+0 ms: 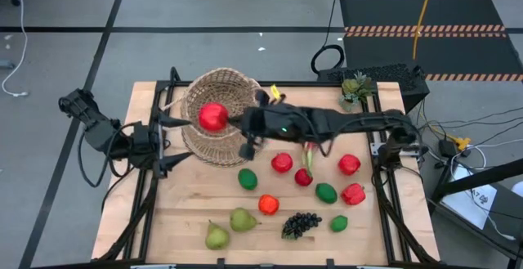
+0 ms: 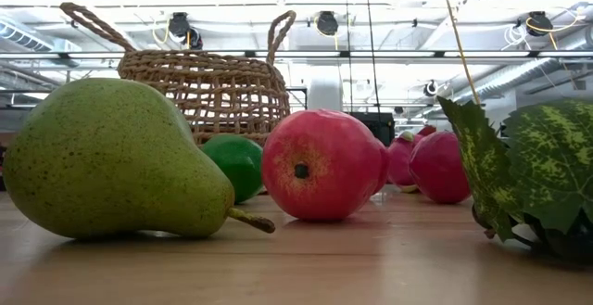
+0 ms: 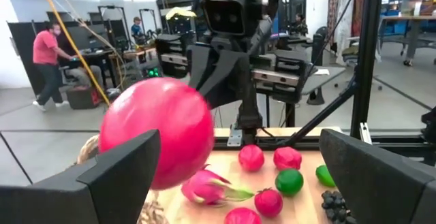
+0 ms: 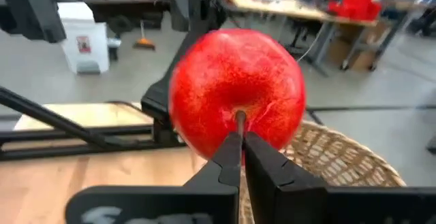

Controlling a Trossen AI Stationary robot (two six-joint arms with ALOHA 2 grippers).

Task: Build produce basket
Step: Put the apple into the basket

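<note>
The round wicker basket [image 1: 214, 99] stands at the far left of the table. A red apple [image 1: 213, 117] hangs above its opening, held by my right gripper [image 1: 234, 123], which reaches in from the right. The apple also fills the middle of the right wrist view [image 4: 235, 91] and shows in the left wrist view [image 3: 157, 132]. My left gripper [image 1: 175, 141] stands open just left of the basket, with nothing between its fingers. More produce lies on the table: limes [image 1: 248, 178], apples [image 1: 282, 163], pears [image 1: 242, 219] and a grape bunch [image 1: 301, 224]. My right gripper pinches the apple's short stem [image 4: 240, 117] between the free ends of its two shut fingers [image 4: 230, 150]. The fingers come nearly level from the table's right side. The apple sticks out beyond the fingertips, lifted clear above the basket [image 4: 340, 159].
A small potted plant [image 1: 355, 89] stands at the far right corner. In the low view a pear [image 2: 116, 161], a lime [image 2: 236, 161] and an apple [image 2: 320, 166] lie before the basket [image 2: 208, 87]. The near left of the table [image 1: 155, 220] holds two pears.
</note>
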